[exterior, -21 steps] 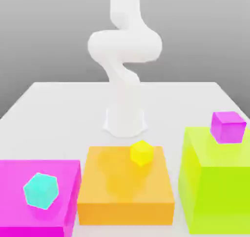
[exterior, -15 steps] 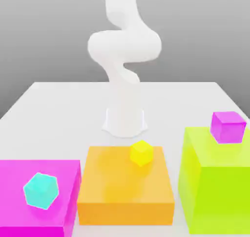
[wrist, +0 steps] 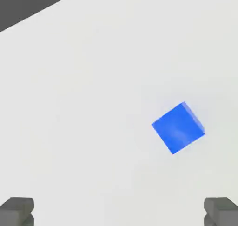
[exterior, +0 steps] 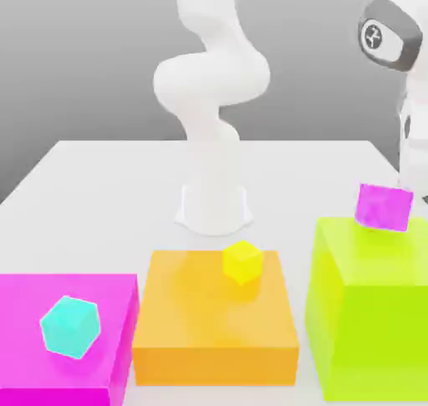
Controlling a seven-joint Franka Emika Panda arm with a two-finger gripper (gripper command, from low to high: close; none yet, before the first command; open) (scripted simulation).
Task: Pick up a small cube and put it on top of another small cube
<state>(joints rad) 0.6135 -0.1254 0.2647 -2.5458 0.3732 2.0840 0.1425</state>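
A small glossy magenta cube (exterior: 384,206) sits tilted on a tall lime-green block (exterior: 368,308) at the white counter's (exterior: 109,187) edge; the claw (wrist: 119,211) is spread wide above a small blue cube (wrist: 178,127).

The purple cube (exterior: 384,206), yellow cube (exterior: 242,261) and lime block (exterior: 368,312) look glossy and smooth, like plastic; the table (exterior: 109,195) is matt white.
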